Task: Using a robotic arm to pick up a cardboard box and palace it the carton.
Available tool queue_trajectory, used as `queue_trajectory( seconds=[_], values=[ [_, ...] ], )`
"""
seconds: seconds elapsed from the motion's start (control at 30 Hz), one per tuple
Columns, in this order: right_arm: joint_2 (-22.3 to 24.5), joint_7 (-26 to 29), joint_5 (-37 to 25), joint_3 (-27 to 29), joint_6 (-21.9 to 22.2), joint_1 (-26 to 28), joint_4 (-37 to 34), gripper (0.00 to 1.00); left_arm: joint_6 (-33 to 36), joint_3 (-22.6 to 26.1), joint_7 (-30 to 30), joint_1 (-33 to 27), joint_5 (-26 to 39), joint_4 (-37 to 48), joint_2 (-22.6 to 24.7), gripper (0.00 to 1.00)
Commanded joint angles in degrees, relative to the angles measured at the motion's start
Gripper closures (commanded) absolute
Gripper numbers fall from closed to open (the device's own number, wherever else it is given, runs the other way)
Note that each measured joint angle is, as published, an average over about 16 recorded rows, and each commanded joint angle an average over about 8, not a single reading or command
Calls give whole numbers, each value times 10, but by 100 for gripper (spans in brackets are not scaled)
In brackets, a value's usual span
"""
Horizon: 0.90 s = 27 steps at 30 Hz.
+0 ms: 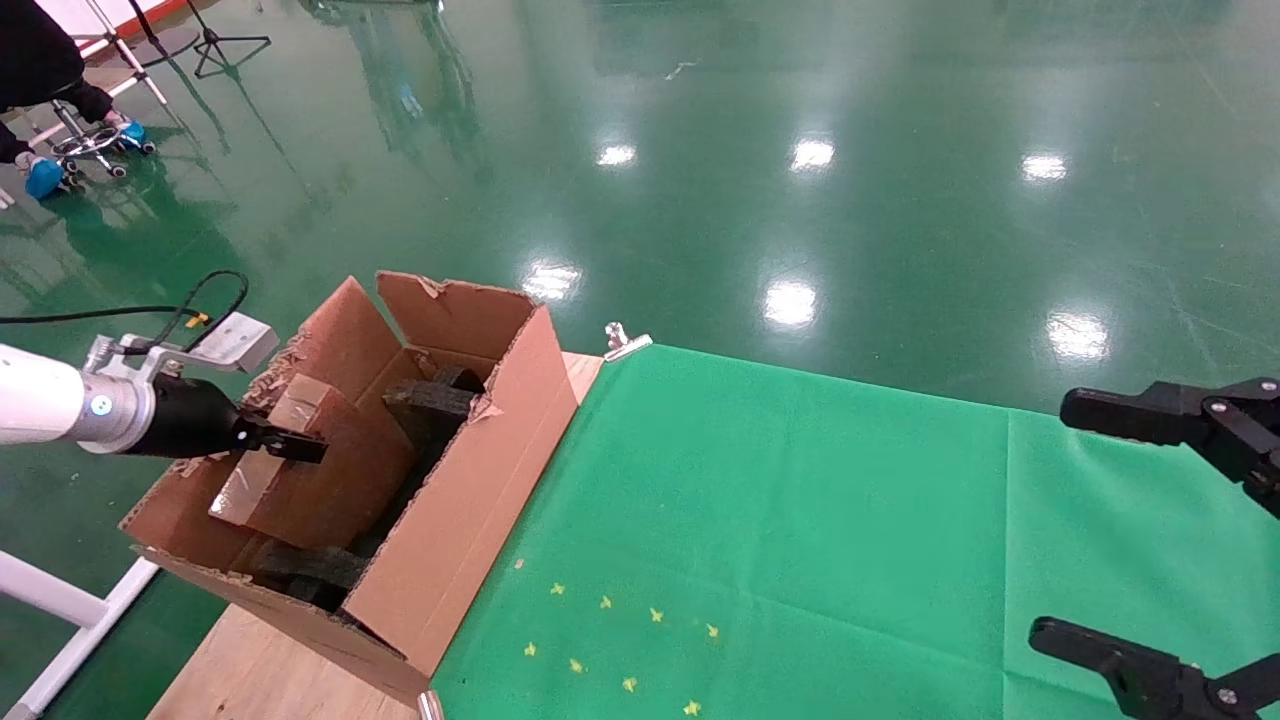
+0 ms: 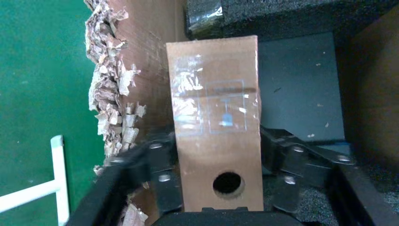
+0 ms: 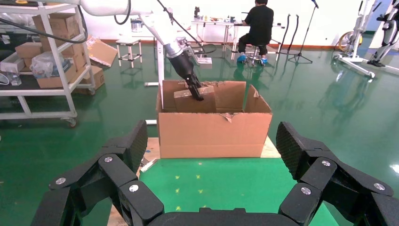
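My left gripper (image 1: pixel 290 445), on the white arm (image 1: pixel 40 405), is shut on the small taped cardboard box (image 1: pixel 300 470). It holds the box tilted inside the open carton (image 1: pixel 470 500), the box's top near rim height. In the left wrist view the black fingers (image 2: pixel 162 162) clamp both sides of the box (image 2: pixel 216 127), which has a round hole near the palm. Dark grey foam (image 1: pixel 440 400) lies in the carton under it. The carton's left flap (image 2: pixel 113 94) is ragged. My right gripper (image 1: pixel 1110 530) hangs open and empty over the green cloth at the far right, facing the carton (image 3: pixel 211 134).
A green cloth (image 1: pixel 800 520) covers the table, with small yellow marks (image 1: pixel 610 640) near the front. A metal clip (image 1: pixel 625 342) holds its far corner. Bare wood (image 1: pixel 260 660) shows under the carton. A white frame (image 1: pixel 60 600) stands left. Shelves (image 3: pixel 42 56) and a seated person (image 3: pixel 256 23) are beyond.
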Motion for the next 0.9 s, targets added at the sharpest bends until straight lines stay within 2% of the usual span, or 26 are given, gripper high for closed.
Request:
queue_trajectory(
  seconds=[0.03, 0.37, 0.5, 0.9],
  values=[
    [0, 0, 0, 0, 0, 0, 0, 0, 1, 0, 0, 0, 0, -2, -1, 0],
    [0, 0, 0, 0, 0, 0, 0, 0, 8, -1, 2, -3, 0, -8, -3, 0],
    [0, 0, 0, 0, 0, 0, 0, 0, 25, -10, 21, -15, -14, -27, -8, 0],
    [0, 0, 0, 0, 0, 0, 0, 0, 154, -102, 138, -21, -169, -125, -59, 0]
  ],
)
